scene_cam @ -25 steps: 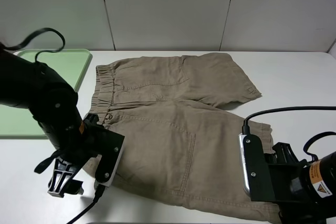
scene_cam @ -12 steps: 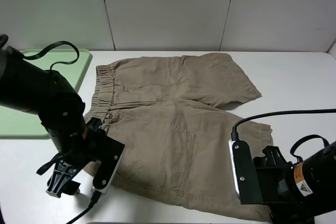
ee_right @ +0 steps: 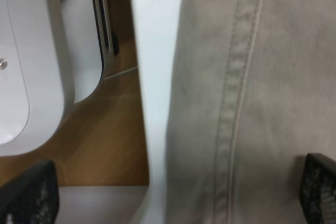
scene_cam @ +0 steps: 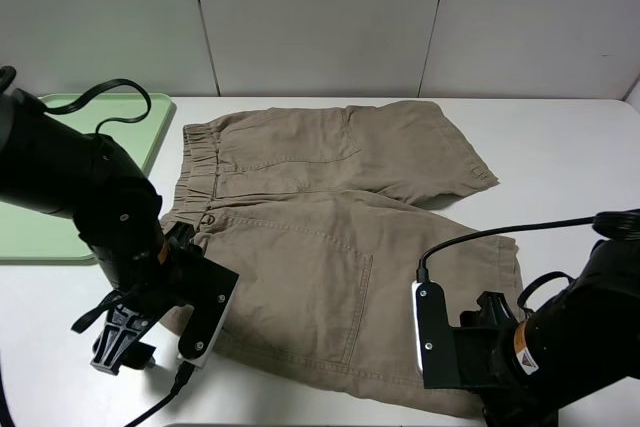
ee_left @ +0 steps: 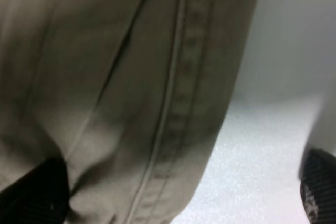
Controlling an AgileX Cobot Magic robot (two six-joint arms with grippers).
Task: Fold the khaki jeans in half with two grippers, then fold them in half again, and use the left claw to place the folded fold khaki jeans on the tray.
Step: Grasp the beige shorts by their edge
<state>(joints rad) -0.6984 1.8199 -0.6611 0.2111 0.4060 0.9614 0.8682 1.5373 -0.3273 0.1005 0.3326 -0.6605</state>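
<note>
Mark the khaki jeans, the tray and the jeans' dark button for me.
khaki jeans [scene_cam: 330, 227], exterior high view, middle of the near leg.
tray [scene_cam: 135, 117], exterior high view, bare green floor near its far right corner.
dark button [scene_cam: 207, 219], exterior high view, the button itself, at the waistband.

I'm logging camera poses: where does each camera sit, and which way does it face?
Exterior high: up high, facing table and wall; khaki jeans, tray, left arm, right arm.
Left wrist: looks down on a jeans hem; left claw frames it.
Right wrist: looks down on a jeans seam at the table edge; right gripper frames it.
Shared: wrist views both show jeans stitching.
</note>
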